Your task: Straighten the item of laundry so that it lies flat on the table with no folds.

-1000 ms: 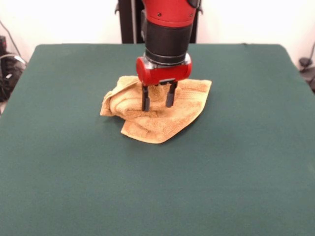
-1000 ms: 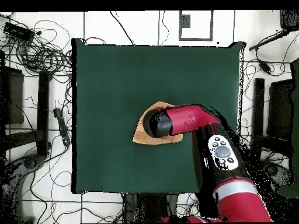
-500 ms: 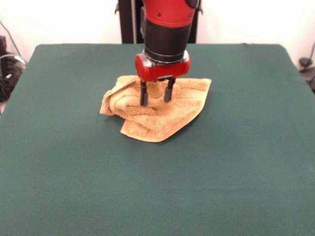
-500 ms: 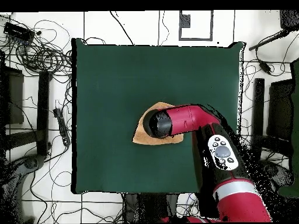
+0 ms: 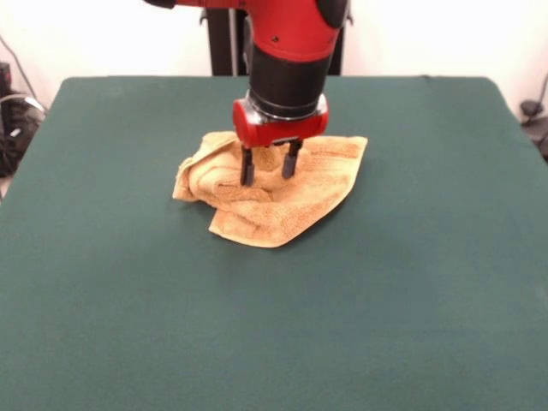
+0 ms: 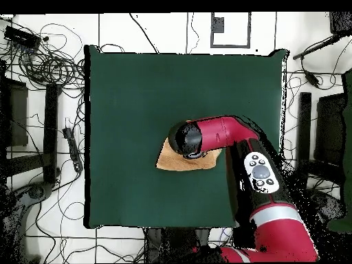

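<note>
Front view, gripper (image 5: 269, 173): fingers spread apart, holding nothing; tips down among the folds near the towel's upper middle; whether they press the cloth I cannot tell
Front view, towel (image 5: 291, 210): orange-tan terry, just above frame centre on the green table (image 5: 274, 342); directly beneath the gripper, bulk spreading lower right of it; long axis running from a bunched lump at left to a flatter corner at upper right
Front view, look: crumpled, layers doubled over, lower edge curving round; far from flat
Overhead view, arm (image 6: 227, 134): enters from bottom right; wrist covers most of the towel
Overhead view, towel: tan sliver showing at the wrist's lower left, just below table centre
</note>
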### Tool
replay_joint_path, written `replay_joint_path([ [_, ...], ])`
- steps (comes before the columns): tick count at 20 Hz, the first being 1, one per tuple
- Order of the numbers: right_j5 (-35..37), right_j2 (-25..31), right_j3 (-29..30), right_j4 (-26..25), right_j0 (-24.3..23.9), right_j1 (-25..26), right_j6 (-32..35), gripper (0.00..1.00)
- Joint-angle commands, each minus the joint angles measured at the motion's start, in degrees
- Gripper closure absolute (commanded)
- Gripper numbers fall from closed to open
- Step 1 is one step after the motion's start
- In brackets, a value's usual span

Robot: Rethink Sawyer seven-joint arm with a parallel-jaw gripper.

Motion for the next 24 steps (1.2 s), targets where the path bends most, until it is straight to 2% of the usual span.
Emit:
replay_joint_path([
  [1, 11.4, 5.9, -5.4, 0.1, 2.1, 6.9, -10.9, 0.0],
  [9, 16.3, 6.3, -6.4, 1.1, 2.1, 6.8, -11.0, 0.0],
  [17, 16.2, 5.9, -6.5, 1.2, 2.3, 6.8, -8.2, 0.0],
  [24, 13.5, 4.7, -2.5, 1.6, 2.3, 4.8, -4.4, 0.0],
])
